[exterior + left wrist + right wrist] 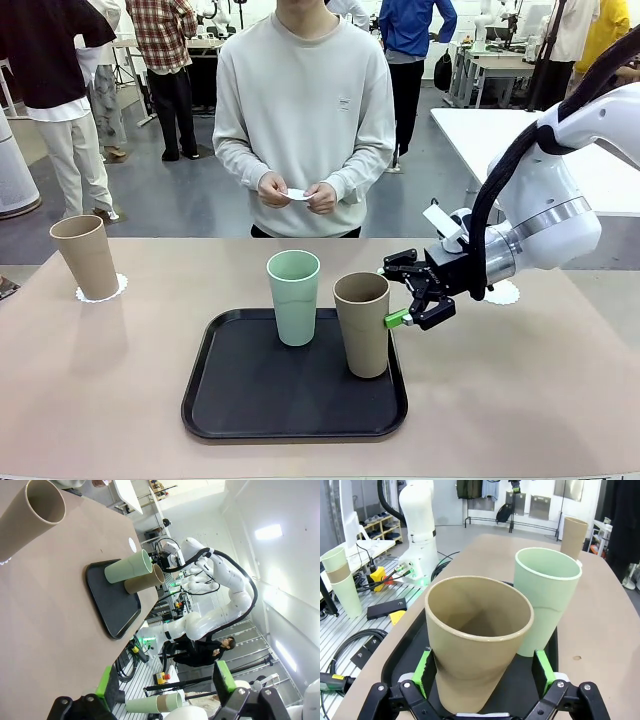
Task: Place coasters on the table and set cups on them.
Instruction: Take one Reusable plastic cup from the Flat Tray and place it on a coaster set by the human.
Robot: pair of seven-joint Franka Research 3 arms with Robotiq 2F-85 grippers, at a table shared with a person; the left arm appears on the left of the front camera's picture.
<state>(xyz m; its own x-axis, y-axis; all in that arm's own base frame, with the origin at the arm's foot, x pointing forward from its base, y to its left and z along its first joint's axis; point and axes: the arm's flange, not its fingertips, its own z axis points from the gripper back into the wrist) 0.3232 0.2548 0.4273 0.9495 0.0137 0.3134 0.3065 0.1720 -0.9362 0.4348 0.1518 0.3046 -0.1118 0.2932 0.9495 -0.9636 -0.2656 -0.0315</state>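
On the beige desk (520, 400) a black tray (295, 400) lies near the middle of the front edge. Two cups stand upright on it. The mint cup (294, 297) is toward the tray's far edge, and a tan cup (363, 324) stands just beside it at the tray's right edge. The right arm (545, 215) reaches in from the desk's right side, level with this tan cup. Its jaws are spread wide. In the right wrist view the cup stands between the green pads (543, 669), with a clear gap showing on one side, so nothing is pinched. A second tan cup (86, 256) stands upright near the desk's far left corner, resting on a lacy white coaster (101, 288) whose scalloped edge shows around its base. Another coaster (503, 292) lies flat toward the desk's right edge, partly hidden behind the right arm and with no cup on it. At the far edge a person in a pale grey sweater holds a third coaster (297, 194) between the left hand (322, 197) and right hand (272, 188) at waist height, above the desk. In the left wrist view the left arm's jaws are spread with nothing between their green pads (103, 682), well apart from the tray and the cups.
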